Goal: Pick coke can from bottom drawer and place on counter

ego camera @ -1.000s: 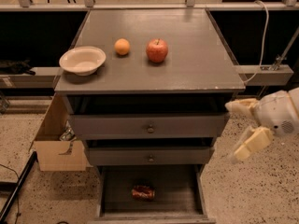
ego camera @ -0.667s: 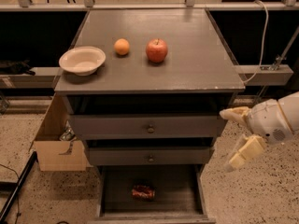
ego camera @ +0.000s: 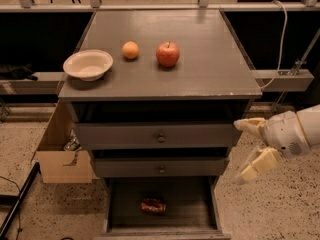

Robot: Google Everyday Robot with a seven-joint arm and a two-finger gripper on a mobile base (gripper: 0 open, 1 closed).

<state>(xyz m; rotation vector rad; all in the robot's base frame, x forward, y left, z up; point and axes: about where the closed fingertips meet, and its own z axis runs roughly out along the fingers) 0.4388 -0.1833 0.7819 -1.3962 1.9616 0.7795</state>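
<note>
Above a speckled floor [ego camera: 280, 204], the counter [ego camera: 200, 69] carries a bowl [ego camera: 88, 64], an apple [ego camera: 167, 54] and an orange [ego camera: 130, 50]. The bottom drawer [ego camera: 112, 204] stands open, and up to its right hangs the gripper [ego camera: 248, 149], fingers spread and empty. The coke can [ego camera: 153, 205] lies on its side on the drawer's floor.

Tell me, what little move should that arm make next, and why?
Probably swing the gripper left and down toward the coke can. It lies on its side in the open bottom drawer, while the gripper hangs open and empty off the cabinet's right side, well above the can.
</note>
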